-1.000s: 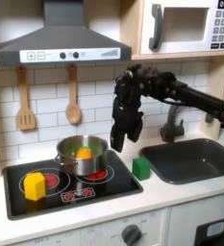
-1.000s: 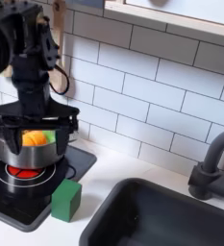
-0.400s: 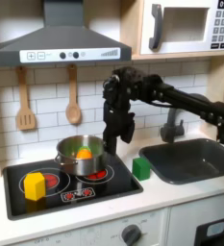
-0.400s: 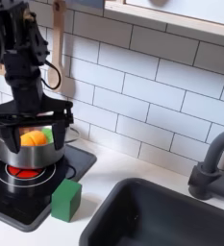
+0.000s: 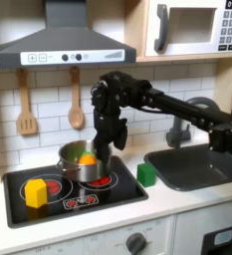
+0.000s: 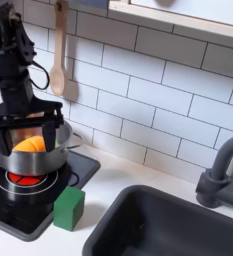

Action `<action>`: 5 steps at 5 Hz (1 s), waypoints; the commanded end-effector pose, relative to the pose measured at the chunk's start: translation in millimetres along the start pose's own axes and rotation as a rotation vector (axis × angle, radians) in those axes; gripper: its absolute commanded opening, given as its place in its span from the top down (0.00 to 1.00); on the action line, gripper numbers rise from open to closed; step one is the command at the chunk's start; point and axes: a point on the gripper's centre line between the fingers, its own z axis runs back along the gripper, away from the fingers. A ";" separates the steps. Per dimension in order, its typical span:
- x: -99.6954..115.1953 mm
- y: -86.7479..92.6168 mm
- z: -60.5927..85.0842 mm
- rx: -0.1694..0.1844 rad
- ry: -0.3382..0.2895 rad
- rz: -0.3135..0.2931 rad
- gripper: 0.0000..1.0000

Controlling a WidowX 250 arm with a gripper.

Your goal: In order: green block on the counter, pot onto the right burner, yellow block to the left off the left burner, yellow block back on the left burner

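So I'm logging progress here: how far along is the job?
Done: the green block sits on the counter beside the cooktop, and the pot stands on the right burner in the first exterior view. In hand: the open gripper hangs by the pot's rim. Left: the yellow block sits on the left burner, not yet moved off and back.

— What is on the counter (image 5: 192, 202)?
— A green block (image 5: 145, 174) sits on the white part, just beside the black cooktop (image 5: 88, 200).
— And on the cooktop?
— A shiny pot (image 5: 84, 162) and a yellow block (image 5: 35, 192).
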 end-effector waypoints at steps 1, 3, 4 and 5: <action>12.0 -9.3 12.4 -0.039 -0.013 -0.012 0.00; 22.9 -8.3 8.3 -0.043 -0.014 -0.013 0.00; 31.3 -6.9 4.5 -0.038 -0.020 -0.018 0.00; 35.1 -4.5 -0.2 -0.028 -0.015 -0.029 0.00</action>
